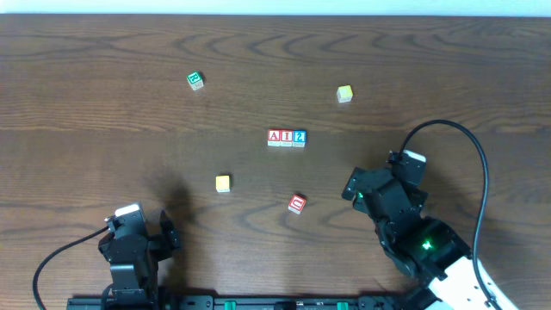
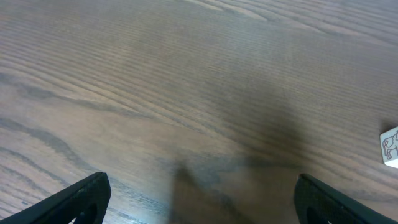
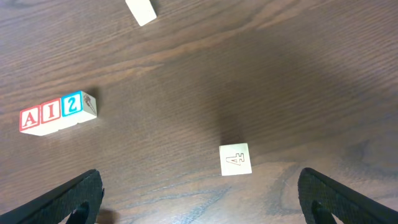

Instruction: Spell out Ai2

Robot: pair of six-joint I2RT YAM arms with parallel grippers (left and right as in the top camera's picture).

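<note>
On the counter (image 1: 103, 129), the A cube (image 1: 274, 137), I cube (image 1: 286, 137) and 2 cube (image 1: 299, 137) sit touching in one row near the centre, running from 9 to 3 o'clock. From that row, the left pincer (image 2: 202, 183) lies toward 8 o'clock and the right pincer (image 3: 199, 177) toward 4 o'clock. Both have their jaws spread wide apart and hold nothing.

A cube (image 3: 30, 117) and I cube (image 3: 52, 112) are red-edged, 2 cube (image 3: 72, 104) blue-edged.

We see the A cube (image 1: 275, 137), I cube (image 1: 286, 137) and 2 cube (image 1: 298, 137) touching in a row, running nine to three o'clock.
</note>
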